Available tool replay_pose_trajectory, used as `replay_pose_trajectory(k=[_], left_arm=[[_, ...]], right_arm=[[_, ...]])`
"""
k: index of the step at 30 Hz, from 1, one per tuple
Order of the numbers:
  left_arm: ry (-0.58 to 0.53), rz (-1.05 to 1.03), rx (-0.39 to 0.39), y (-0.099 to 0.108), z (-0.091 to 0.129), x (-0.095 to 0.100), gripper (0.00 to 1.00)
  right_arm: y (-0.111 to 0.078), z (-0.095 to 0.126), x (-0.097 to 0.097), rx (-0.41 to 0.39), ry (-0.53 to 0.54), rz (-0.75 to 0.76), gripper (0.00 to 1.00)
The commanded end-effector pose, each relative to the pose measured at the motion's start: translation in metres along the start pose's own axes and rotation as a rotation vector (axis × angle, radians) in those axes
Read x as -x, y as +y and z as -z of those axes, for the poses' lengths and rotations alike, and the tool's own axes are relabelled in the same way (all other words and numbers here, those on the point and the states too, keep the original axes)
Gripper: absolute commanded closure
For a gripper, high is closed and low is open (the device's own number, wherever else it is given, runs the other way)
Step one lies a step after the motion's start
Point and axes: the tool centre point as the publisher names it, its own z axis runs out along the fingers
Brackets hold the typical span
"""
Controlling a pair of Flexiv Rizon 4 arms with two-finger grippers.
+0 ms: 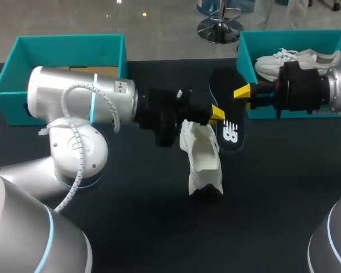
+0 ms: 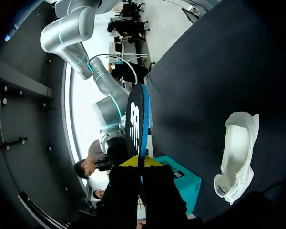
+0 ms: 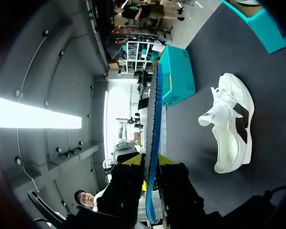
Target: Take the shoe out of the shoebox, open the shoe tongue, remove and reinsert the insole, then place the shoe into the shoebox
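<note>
Dark insole [image 1: 230, 133] with a white mark is held clear of the black surface [image 1: 159, 227], near the middle of the head view and just above the toe end of the white shoe [image 1: 202, 159]. The left gripper [image 1: 216, 114] meets the insole at its left edge, and the right gripper [image 1: 242, 91] meets it at the upper right edge. In the left wrist view the insole [image 2: 137, 119] stands edge-on between the fingers of the left gripper [image 2: 139, 164], which are drawn narrow and clamp it from both sides. The right wrist view shows the same of the right gripper [image 3: 150, 164]: the fingers are close together with the insole [image 3: 156, 119] pinched between them. The shoe lies on the surface with its opening upward, apart from both grippers and outside either box; it also shows beside the grippers in each wrist view [image 2: 236, 152] [image 3: 231, 126]. The teal shoebox [image 1: 295, 37] at the far right holds a second white shoe [image 1: 295, 60]. A second teal box [image 1: 62, 42] stands at the far left, behind the left arm, with brown cardboard inside.
</note>
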Motion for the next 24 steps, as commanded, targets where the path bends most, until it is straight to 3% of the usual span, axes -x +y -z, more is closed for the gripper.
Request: replay_pose_trajectory(k=[1,4,5,7,8,18,24], left_arm=[[0.001,0.0,0.003,0.0,0.0,-0.002,1.0],[0.014,0.004,-0.003,0.0,0.002,-0.005,1.0],[0.016,0.005,-0.003,0.0,0.004,-0.005,0.94],[0.026,0.009,-0.002,0.001,0.006,-0.006,0.25],[0.033,0.009,-0.003,0.001,0.008,-0.007,0.0],[0.176,-0.024,-0.024,0.015,0.028,-0.006,0.0],[0.322,-0.008,-0.066,0.026,0.04,-0.003,0.0]], right_arm=[[0.001,-0.004,0.001,0.003,-0.001,-0.001,1.0],[0.001,-0.004,0.002,0.004,-0.001,0.0,1.0],[0.001,-0.004,0.003,0.008,0.005,0.001,1.0],[0.002,-0.004,0.004,0.01,0.01,0.002,1.0],[0.002,-0.004,0.004,0.01,0.011,0.002,1.0],[0.005,-0.005,0.013,0.002,-0.02,0.002,1.0],[0.005,-0.006,0.021,-0.003,-0.043,-0.003,1.0]])
